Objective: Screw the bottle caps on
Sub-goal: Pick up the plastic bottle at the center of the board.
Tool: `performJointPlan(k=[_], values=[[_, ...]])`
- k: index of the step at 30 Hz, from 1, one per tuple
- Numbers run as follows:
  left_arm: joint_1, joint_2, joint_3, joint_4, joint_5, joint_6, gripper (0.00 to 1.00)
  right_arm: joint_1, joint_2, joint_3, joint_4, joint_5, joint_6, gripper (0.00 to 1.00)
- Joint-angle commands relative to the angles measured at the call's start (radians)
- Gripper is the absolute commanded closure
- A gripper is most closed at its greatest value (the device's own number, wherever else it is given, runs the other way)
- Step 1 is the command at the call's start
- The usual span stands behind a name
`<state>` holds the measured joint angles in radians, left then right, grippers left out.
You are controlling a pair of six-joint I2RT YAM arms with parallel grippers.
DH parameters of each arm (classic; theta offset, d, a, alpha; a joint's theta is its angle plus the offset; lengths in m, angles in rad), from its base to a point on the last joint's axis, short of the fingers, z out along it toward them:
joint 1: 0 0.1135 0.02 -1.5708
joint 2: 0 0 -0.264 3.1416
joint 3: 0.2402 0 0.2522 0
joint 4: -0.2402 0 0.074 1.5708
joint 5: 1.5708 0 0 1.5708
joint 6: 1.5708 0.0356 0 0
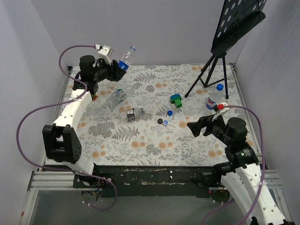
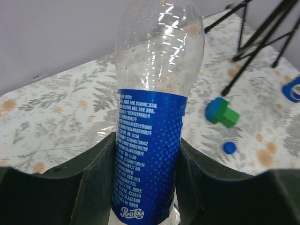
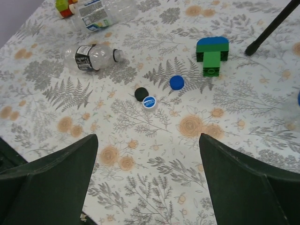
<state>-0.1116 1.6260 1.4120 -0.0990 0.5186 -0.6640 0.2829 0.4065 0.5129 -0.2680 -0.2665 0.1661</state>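
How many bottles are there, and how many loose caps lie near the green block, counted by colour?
Bottles: 4
Blue cap: 1
Black cap: 1
White-and-blue cap: 1
Total: 7

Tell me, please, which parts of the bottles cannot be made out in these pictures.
Left wrist view: the held bottle has its neck and base cut off by the top and bottom edges.
Top view: its tip is too small to show any cap.
Right wrist view: the farther lying bottle is cut off by the top edge.
Top view: a cable plug hides the standing bottle's lower part.
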Motion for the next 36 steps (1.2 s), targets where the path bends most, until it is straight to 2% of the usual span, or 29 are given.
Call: performJointPlan(k=[1, 3, 5, 8, 11, 12, 13, 17, 25, 31, 36], values=[[-0.037, -0.191, -0.168, 0.056, 0.150, -0.095, 0.56, 0.006, 0.182, 0.117, -0.129, -0.144, 0.128, 0.04], [-0.052, -0.288, -0.263, 0.079, 0.197, -0.108, 0.56, 0.006, 0.285, 0.160, -0.215, -0.198, 0.139, 0.04], [-0.069, -0.371, -0.344, 0.093, 0.240, -0.121, 0.55, 0.006, 0.347, 0.197, -0.223, -0.238, 0.138, 0.04], [-0.095, -0.504, -0.465, 0.146, 0.293, -0.125, 0.54, 0.004, 0.368, 0.178, -0.069, -0.367, 0.137, 0.04], [-0.131, -0.607, -0.571, 0.192, 0.333, -0.134, 0.54, 0.006, 0.342, 0.073, 0.189, -0.541, 0.244, 0.03], [-0.151, -0.632, -0.609, 0.212, 0.345, -0.134, 0.53, 0.006, 0.331, 0.044, 0.257, -0.546, 0.298, 0.04], [-0.166, -0.656, -0.639, 0.237, 0.354, -0.134, 0.53, 0.009, 0.330, 0.035, 0.330, -0.544, 0.326, 0.03], [-0.223, -0.703, -0.760, 0.334, 0.382, -0.144, 0.53, 0.068, 0.393, 0.128, 0.360, -0.484, 0.323, 0.03], [-0.247, -0.736, -0.883, 0.436, 0.377, -0.148, 0.53, 0.248, 0.501, 0.274, 0.550, -0.327, 0.362, 0.07], [-0.264, -0.765, -0.894, 0.421, 0.363, -0.132, 0.53, 0.291, 0.604, 0.358, 0.638, -0.292, 0.397, 0.09], [-0.276, -0.776, -0.894, 0.397, 0.347, -0.111, 0.53, 0.321, 0.690, 0.409, 0.694, -0.307, 0.432, 0.18]])
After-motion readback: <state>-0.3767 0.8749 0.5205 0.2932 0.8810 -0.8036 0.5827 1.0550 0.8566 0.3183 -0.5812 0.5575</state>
